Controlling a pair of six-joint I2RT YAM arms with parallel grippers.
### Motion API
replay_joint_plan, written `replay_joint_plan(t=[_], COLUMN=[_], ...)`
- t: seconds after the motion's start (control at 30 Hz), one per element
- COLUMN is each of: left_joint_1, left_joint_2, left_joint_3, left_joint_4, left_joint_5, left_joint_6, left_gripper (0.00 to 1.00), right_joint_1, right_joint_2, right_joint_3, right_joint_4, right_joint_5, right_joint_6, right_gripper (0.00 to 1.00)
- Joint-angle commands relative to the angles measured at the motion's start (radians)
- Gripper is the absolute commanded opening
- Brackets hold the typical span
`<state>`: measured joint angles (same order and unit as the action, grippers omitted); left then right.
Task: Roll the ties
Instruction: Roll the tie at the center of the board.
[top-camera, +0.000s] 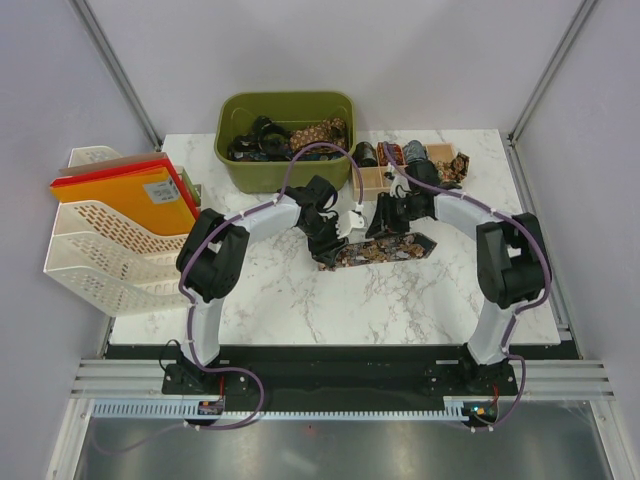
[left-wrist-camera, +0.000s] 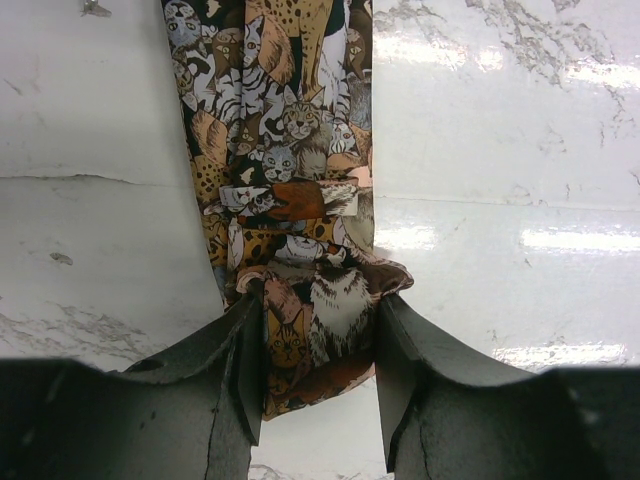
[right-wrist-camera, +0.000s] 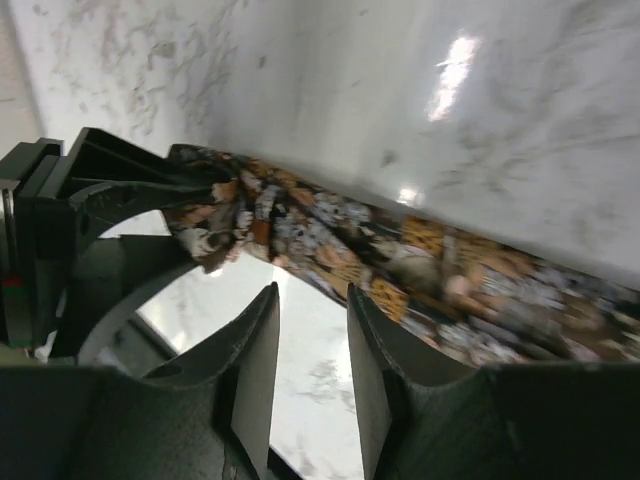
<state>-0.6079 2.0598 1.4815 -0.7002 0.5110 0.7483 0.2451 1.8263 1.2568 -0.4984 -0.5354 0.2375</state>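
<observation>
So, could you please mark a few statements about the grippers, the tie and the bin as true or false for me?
1. The left gripper is shut on one end of the cat-print tie. True.
2. The right gripper grips the tie too. False: its jaws stand apart with only bare table between them, and the tie lies beyond them.
3. The green bin holds more ties. True.
4. The orange folders lie in the green bin. False: they sit in the white tray rack at the table's left edge.
5. The cat-print tie is fully rolled. False: most of it lies stretched out on the table.
</observation>
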Motion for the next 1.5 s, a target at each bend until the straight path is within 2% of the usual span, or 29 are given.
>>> replay_joint_plan(t=[0.0,0.07,0.17,0.37,0.67,0.77,0.87,0.9,0.97,1.07,1.33,1.47], left_joint_1=[0.008,0.008,0.010,0.010,0.010,0.010,0.010,0.010,0.011,0.013,0.014,0.014], left_joint_2=[0.077,0.076,0.074,0.077,0.077,0.079,0.076,0.072,0.072,0.068,0.074,0.076], left_joint_3=[-0.063,-0.066,-0.067,-0.067,-0.070,-0.070,-0.070,-0.070,-0.072,-0.076,-0.075,-0.073], left_joint_4=[-0.114,-0.107,-0.104,-0.101,-0.101,-0.101,-0.101,-0.102,-0.102,-0.102,-0.102,-0.102], left_joint_5=[-0.074,-0.071,-0.068,-0.066,-0.065,-0.065,-0.069,-0.068,-0.071,-0.074,-0.069,-0.069], left_joint_6=[0.016,0.014,0.013,0.011,0.013,0.013,0.016,0.016,0.017,0.020,0.020,0.023], left_gripper=[0.09,0.10,0.10,0.10,0.10,0.10,0.10,0.10,0.10,0.10,0.10,0.10], right_joint_1=[0.054,0.077,0.109,0.160,0.177,0.184,0.184,0.184,0.180,0.145,0.091,0.105], right_joint_2=[0.086,0.108,0.137,0.162,0.186,0.188,0.208,0.215,0.235,0.214,0.096,0.083], right_joint_3=[-0.062,-0.112,-0.143,-0.154,-0.134,-0.131,-0.116,-0.100,-0.085,-0.073,-0.011,-0.010], right_joint_4=[0.237,0.343,0.458,0.580,0.593,0.580,0.516,0.500,0.394,0.325,0.115,0.152], right_joint_5=[-0.253,-0.276,-0.288,-0.285,-0.281,-0.281,-0.250,-0.245,-0.200,-0.189,-0.071,-0.155], right_joint_6=[0.274,0.420,0.529,0.579,0.592,0.580,0.528,0.508,0.455,0.410,0.221,0.256], right_gripper=[0.40,0.42,0.45,0.49,0.51,0.48,0.38,0.31,0.28,0.34,0.36,0.36])
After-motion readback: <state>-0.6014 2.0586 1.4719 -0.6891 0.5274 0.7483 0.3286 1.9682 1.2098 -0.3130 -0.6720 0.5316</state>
